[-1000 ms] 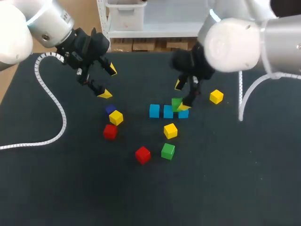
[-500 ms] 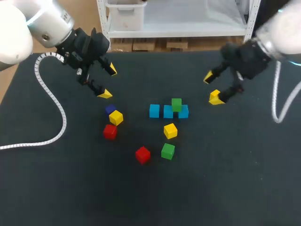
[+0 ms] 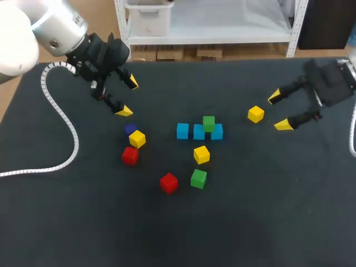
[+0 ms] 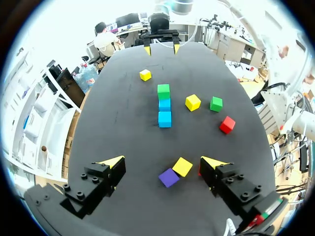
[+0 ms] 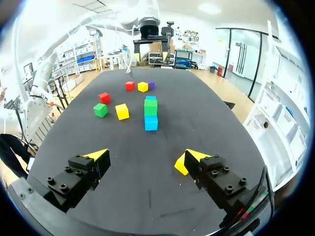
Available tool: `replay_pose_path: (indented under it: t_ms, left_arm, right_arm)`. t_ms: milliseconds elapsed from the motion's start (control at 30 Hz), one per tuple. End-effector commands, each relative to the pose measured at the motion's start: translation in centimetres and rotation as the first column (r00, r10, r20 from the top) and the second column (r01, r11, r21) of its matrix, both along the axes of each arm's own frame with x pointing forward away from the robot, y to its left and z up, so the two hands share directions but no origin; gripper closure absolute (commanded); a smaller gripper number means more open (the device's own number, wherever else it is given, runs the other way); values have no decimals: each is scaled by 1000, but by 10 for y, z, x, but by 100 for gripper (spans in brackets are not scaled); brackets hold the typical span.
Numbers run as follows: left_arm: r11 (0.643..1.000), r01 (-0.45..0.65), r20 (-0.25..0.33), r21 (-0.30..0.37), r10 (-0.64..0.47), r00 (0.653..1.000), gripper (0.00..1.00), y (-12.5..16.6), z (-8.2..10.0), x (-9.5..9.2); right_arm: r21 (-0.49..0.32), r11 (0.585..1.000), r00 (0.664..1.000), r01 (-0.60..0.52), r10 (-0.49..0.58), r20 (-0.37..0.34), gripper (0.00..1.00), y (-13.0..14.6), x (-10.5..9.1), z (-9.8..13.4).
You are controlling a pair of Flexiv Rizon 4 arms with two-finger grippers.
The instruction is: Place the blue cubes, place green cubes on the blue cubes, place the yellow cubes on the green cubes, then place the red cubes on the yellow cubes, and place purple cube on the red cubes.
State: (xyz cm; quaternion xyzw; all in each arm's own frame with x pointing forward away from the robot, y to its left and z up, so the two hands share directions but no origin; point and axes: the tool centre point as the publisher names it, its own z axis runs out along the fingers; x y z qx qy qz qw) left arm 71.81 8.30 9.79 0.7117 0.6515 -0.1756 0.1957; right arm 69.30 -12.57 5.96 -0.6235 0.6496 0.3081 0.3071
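Blue cubes (image 3: 198,132): three in a slightly spaced row, mid-table.
Seated green cube (image 3: 208,123): on top, toward the row's right end.
Loose green cube (image 3: 198,178): on the table, between the near yellow cube (image 3: 201,154) and a red cube (image 3: 168,182).
My right gripper (image 3: 279,110): wide, empty, beside the far yellow cube (image 3: 256,114).
My left gripper (image 3: 128,97): wide, empty, near the purple cube (image 3: 130,128).
Step, as I judge: fetch the loose green. I descend straight, fingers clear of the yellow neighbour, then seat it beside its twin without nudging.
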Motion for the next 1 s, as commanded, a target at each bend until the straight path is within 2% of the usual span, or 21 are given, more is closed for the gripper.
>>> replay_pose_path:
  t_ms: [33,233,533,700,1000]
  left_arm:
    - [1000,3,1,-2,-3,1000,0,1,0,1]
    - [1000,3,1,-2,-3,1000,0,1,0,1]
    - [1000,3,1,-2,-3,1000,0,1,0,1]
    - [999,39,41,28,-40,998,0,-23,-1,-13]
    - [999,52,105,12,-53,993,0,-82,-9,-52]
  right_arm:
    - [12,1000,1000,-18,19,-7,0,-6,2,1]
    - [-7,998,998,-57,57,-26,0,-12,-2,-2]
    - [-7,998,998,-57,57,-26,0,-12,-2,-2]
    - [-7,998,998,-57,57,-26,0,-12,-2,-2]
    - [-7,998,998,-57,57,-26,0,-12,-2,-2]
